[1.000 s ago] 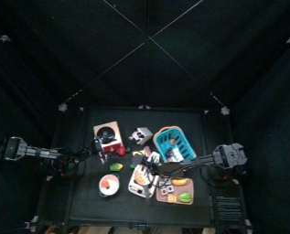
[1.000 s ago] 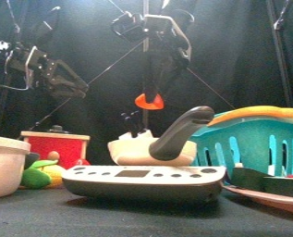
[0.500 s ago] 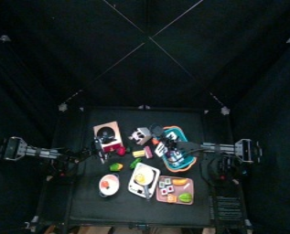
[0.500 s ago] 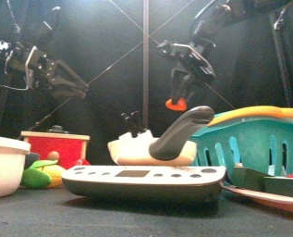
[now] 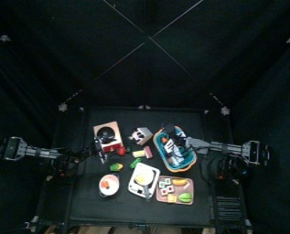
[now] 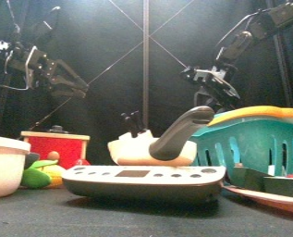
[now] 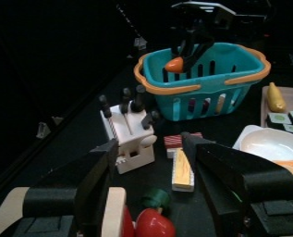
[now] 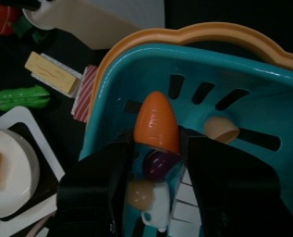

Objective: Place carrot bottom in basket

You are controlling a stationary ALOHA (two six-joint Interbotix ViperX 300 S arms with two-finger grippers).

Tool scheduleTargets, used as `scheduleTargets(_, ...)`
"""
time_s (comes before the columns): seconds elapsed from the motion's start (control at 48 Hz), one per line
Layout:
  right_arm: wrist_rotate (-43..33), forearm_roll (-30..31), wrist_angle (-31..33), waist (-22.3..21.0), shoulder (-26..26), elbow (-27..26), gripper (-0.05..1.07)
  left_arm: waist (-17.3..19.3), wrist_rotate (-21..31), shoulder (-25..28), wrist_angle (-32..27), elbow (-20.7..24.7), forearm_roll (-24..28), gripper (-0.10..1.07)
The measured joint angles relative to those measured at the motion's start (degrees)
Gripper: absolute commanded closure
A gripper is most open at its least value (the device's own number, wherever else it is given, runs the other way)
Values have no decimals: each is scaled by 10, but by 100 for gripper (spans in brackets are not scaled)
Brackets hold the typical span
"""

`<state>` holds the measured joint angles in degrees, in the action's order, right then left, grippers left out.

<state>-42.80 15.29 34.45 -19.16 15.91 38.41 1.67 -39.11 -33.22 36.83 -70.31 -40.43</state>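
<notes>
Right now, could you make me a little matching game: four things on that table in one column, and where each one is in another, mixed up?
Things:
1. carrot piece
2. knife block
3. right claw
4. left claw

Places:
A. above the teal basket, holding something orange
B. inside the basket's rim
C. hanging at the table's left side, idle
D. standing on the table beside the basket

Pairs: 1-B, 2-D, 3-A, 4-C
</notes>
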Motion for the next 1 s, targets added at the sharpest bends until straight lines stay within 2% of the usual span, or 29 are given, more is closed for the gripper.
scheduleTargets(0.354, 0, -11, -41, -8, -1, 29, 9, 1, 0, 0, 0, 0, 0, 6)
scheduleTargets(1.0, 1, -23, -52, -7, -3, 38, 8, 1, 0, 0, -2, 0, 0, 6)
